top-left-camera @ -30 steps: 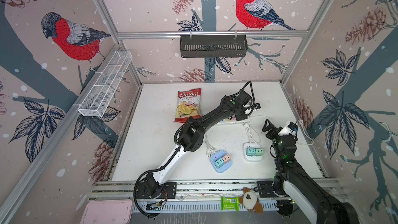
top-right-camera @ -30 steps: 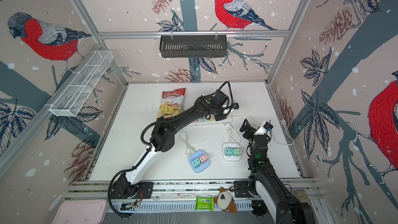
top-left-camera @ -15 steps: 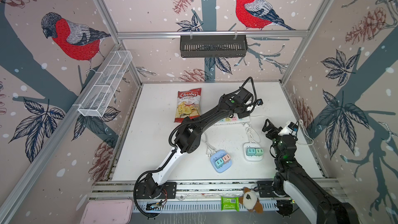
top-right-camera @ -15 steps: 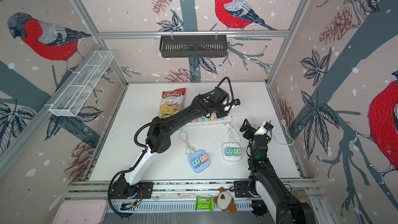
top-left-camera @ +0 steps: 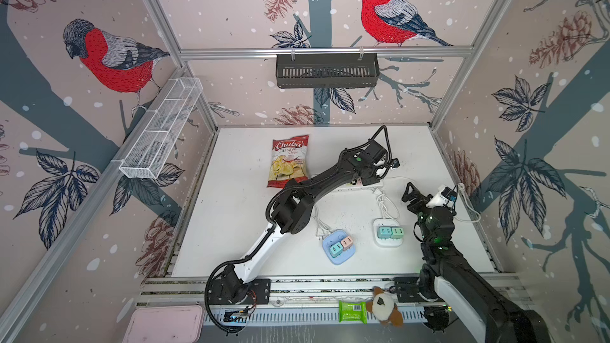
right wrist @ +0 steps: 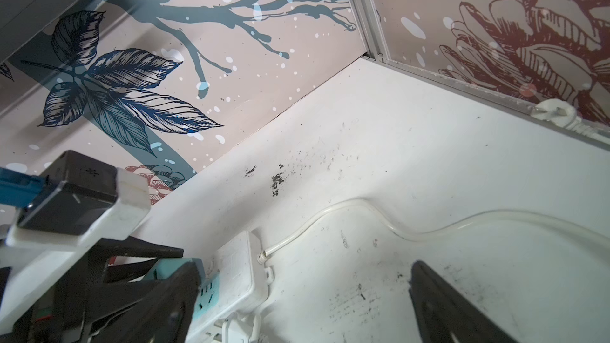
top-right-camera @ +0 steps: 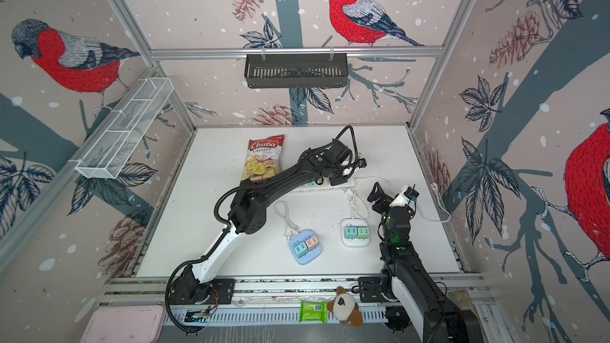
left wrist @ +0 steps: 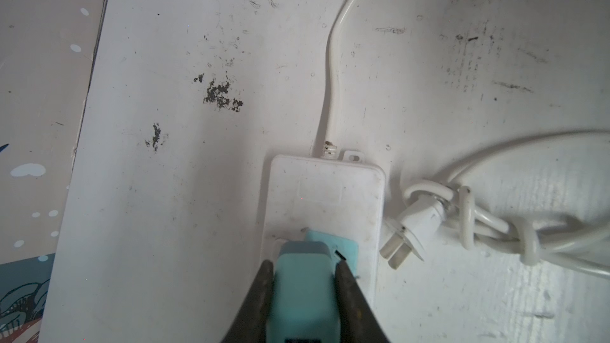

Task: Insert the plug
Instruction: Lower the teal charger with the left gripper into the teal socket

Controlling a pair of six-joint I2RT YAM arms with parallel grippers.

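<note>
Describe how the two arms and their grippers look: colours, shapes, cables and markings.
Both the left arm and the right arm are black, with one white link near the base and small green lights. A black ribbed cable loops over the left wrist. The left gripper and right gripper have black, tapering fingers.

Left arm (top-left-camera: 290,212) and right arm (top-left-camera: 435,222): black jointed links, white lower link (top-left-camera: 264,249), black base plates (top-left-camera: 257,292) at lower centre. Black corrugated cable (top-left-camera: 268,208). Green indicator lights (top-left-camera: 357,160). Black tapered gripper fingers (left wrist: 260,288).
</note>
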